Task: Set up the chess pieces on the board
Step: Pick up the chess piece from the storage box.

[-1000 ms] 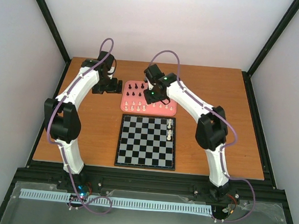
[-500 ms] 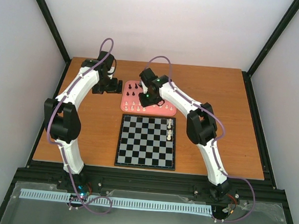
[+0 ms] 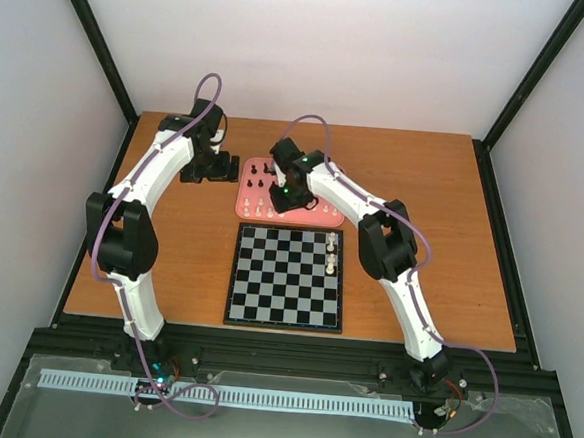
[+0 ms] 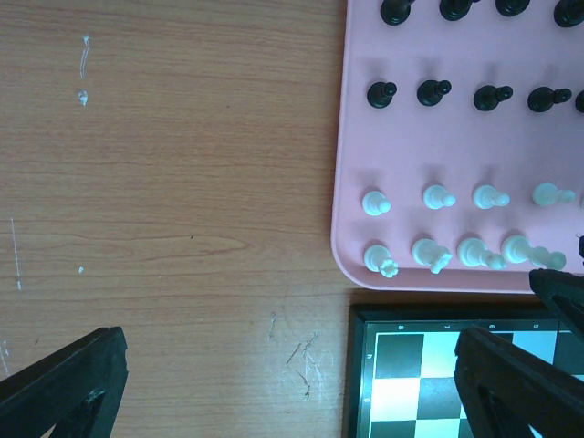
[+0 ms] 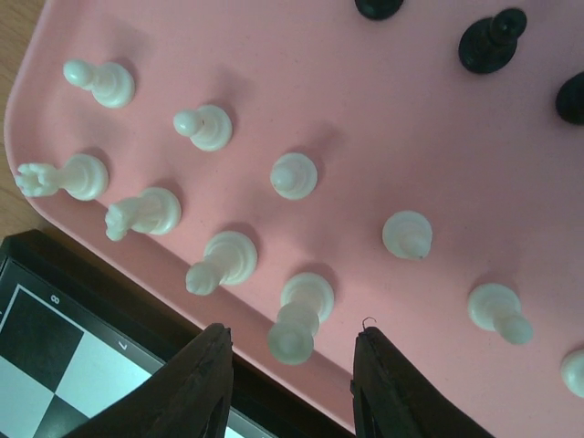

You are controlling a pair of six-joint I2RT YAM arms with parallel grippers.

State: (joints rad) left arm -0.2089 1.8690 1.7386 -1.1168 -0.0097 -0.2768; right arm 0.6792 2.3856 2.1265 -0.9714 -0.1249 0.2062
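The board (image 3: 288, 277) lies in front of the pink tray (image 3: 324, 219). Four white chess pieces (image 3: 331, 242) stand in the board's right part. On the tray (image 5: 365, 137) stand rows of black and white pieces. My right gripper (image 5: 292, 351) hangs open over the tray's near edge. A tall white piece (image 5: 299, 319) stands between its fingertips, with a gap on each side. My left gripper (image 4: 292, 383) is wide open over bare wood, left of the tray (image 4: 456, 146) and by the board's corner (image 4: 411, 365). It holds nothing.
Black pieces (image 4: 433, 91) fill the tray's far rows and white ones (image 4: 438, 196) the near rows. A knight (image 5: 146, 212) and a bishop (image 5: 219, 260) stand just left of the right gripper. The wooden table (image 3: 424, 188) is bounded by black frame posts.
My right gripper has moved left along the tray's near row of white pieces, and its jaws have narrowed around one piece. The left arm has stayed still.
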